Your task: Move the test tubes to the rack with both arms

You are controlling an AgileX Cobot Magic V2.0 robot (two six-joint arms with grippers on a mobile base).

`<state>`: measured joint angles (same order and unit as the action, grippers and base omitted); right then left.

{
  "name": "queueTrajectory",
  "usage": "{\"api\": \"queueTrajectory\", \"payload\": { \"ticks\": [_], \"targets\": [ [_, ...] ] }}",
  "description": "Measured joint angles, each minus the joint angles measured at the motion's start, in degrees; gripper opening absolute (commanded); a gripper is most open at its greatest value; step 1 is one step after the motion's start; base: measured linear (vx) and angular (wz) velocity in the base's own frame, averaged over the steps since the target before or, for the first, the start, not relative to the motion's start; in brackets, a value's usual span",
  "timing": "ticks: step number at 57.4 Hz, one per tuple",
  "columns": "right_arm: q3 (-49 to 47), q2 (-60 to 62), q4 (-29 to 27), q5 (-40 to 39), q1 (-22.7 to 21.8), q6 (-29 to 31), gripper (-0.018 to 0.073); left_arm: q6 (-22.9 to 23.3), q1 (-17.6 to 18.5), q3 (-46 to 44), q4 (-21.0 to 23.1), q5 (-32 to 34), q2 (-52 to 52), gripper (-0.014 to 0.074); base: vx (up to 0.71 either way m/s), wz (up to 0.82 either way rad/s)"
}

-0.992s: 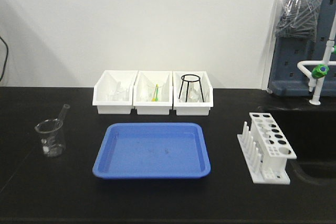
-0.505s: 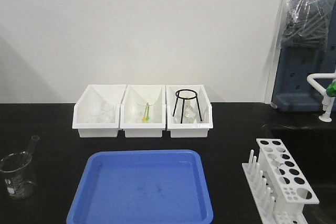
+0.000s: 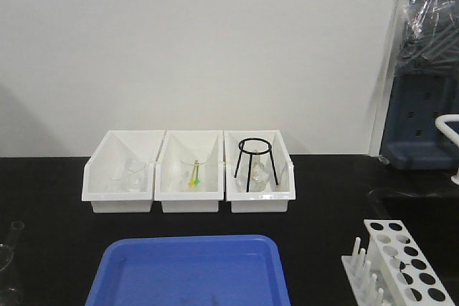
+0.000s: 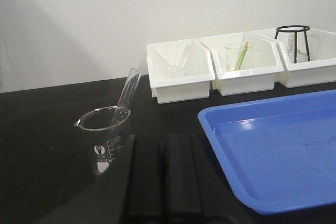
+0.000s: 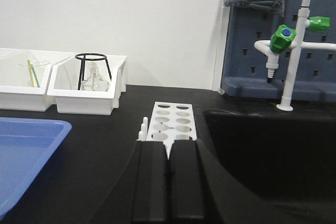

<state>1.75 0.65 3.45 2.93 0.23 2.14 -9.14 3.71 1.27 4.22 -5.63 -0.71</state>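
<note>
A black laboratory bench (image 3: 323, 177) is running beneath a plain white wall. At the left, one test tube (image 4: 127, 90) is leaning in a clear beaker (image 4: 105, 140), with its open end rising above the rim. The left gripper (image 4: 164, 182) is sitting low just beside the beaker, jaws closed together and holding nothing.

The step in hand appears to be the body's approach to the bench, with both arms still. The jaws need opening before the advance. The grip belongs on the exposed length above the rim, and the withdrawal should follow the tube's lean so that the beaker is not tipping.

A blue tray (image 4: 220, 129) is lying between the two stations. At the right, the rack (image 5: 170, 121) is standing just ahead of the right gripper (image 5: 168, 182), which is likewise closed and carrying nothing. The holes that show are appearing vacant. The sink (image 5: 262, 145) is lying just beside the rack, so a light, vertical insertion is advisable.
</note>
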Motion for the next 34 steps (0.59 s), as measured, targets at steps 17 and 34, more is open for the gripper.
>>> {"api": "queueTrajectory", "payload": {
  "ticks": [17,34],
  "targets": [
    [0.0,0.0,0.0,0.0,0.0,0.0,-0.0012,0.0,0.0,0.0,0.0,0.0,0.0,-0.0004,0.12,0.08],
    [0.0,0.0,0.0,0.0,0.0,0.0,-0.001,0.0,0.0,0.0,0.0,0.0,0.0,-0.0004,0.05,0.04]
  ]
}}
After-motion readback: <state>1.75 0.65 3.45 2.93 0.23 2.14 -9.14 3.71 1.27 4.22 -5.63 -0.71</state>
